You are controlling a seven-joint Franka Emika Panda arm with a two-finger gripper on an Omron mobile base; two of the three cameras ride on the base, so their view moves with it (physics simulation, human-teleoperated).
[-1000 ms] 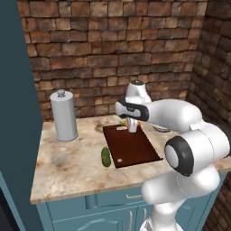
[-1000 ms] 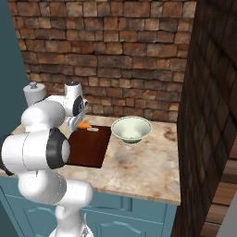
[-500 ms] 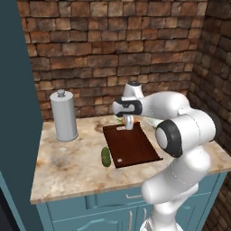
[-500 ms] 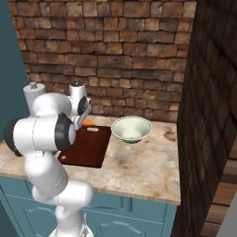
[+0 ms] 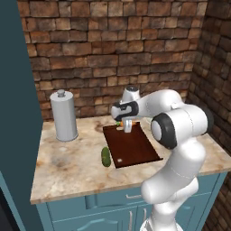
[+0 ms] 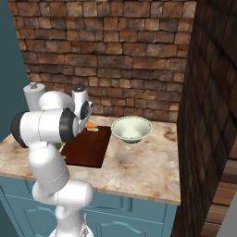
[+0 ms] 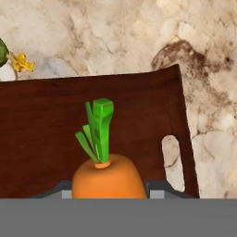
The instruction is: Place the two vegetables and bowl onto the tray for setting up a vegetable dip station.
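My gripper (image 7: 109, 190) is shut on the orange carrot (image 7: 109, 178), whose green top points away from the hand. The carrot hangs just over the far end of the dark reddish-brown tray (image 7: 46, 139), near its slot handle (image 7: 170, 150). In the left base view the gripper (image 5: 127, 127) stands over the tray (image 5: 133, 149), with the carrot (image 5: 119, 122) peeking out beside it. The dark green cucumber (image 5: 105, 157) lies on the counter against the tray's left edge. Right of the tray (image 6: 88, 148) the pale bowl (image 6: 131, 128) sits on the counter.
A tall grey metal canister (image 5: 63, 115) with a knob lid stands at the counter's back left. A brick wall runs behind the counter, and a dark wall closes it on the right. A blue cabinet side borders the left.
The arm's elbow has swung back toward the wall. The hand stays over the tray's far end with the carrot, shifted a little left and lower.
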